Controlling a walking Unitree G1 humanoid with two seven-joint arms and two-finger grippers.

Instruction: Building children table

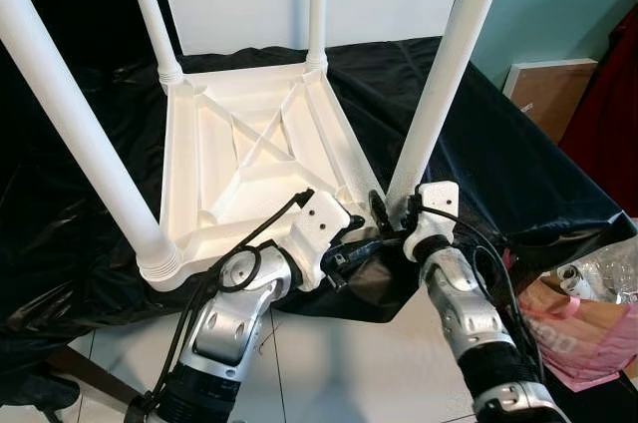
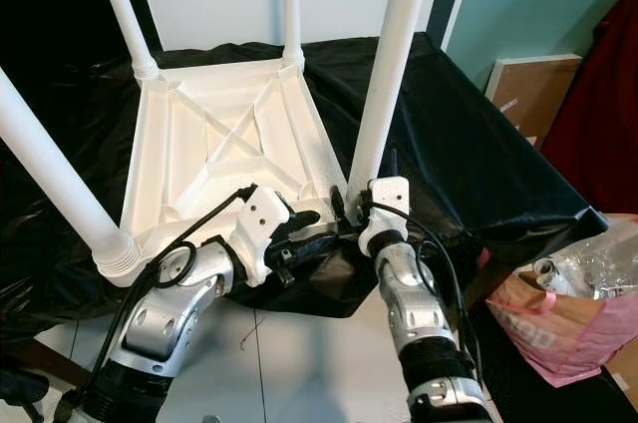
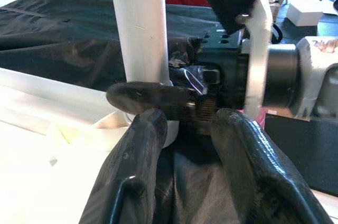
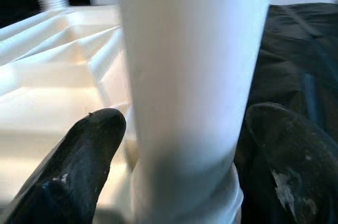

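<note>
A white children's table (image 1: 254, 144) lies upside down on a black cloth (image 1: 498, 154), its legs pointing up. My right gripper (image 4: 185, 129) is at the base of the near right leg (image 1: 439, 94), one finger on each side and open around it just above the socket. My left gripper (image 1: 357, 243) is at the table's near edge beside that corner, pointing toward the right gripper. The left fingers (image 3: 132, 155) are apart over the cloth with nothing between them. The near left leg (image 1: 80, 134) and the two far legs (image 1: 150, 14) stand in their corners.
The cloth-covered surface ends just before my arms, with white tiled floor (image 1: 329, 363) below. A pink bag (image 1: 578, 338) lies on the floor at the right. A wooden board (image 1: 548, 94) leans against the teal wall at the far right.
</note>
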